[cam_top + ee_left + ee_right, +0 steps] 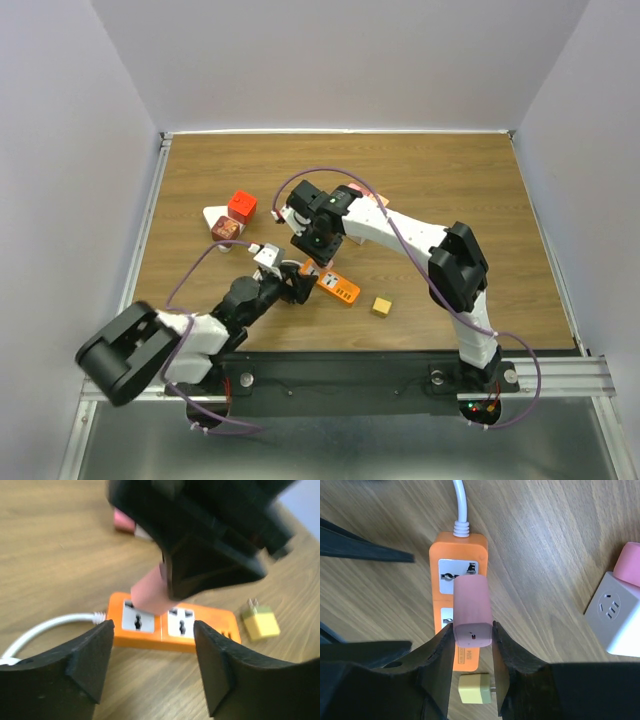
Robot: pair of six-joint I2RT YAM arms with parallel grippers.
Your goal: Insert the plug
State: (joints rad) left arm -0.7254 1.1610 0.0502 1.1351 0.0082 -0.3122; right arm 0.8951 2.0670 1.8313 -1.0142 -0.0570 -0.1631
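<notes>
An orange power strip (338, 287) with two white sockets and a white cord lies on the wooden table. It also shows in the left wrist view (172, 625) and the right wrist view (457, 555). My right gripper (473, 645) is shut on a pink plug (472, 610) and holds it upright over the strip. The plug's lower end (150, 597) is at the far edge of the socket nearer the cord; its prongs are hidden. My left gripper (150, 655) is open and empty, raised above the table just beside the strip's long side.
A yellow cube plug (381, 306) lies by the strip's far end, also seen in the right wrist view (474, 689). A white cube socket (615, 610) with a pink piece (629, 562) is nearby. A red cube (241, 206) and a white block (218, 222) sit at the left.
</notes>
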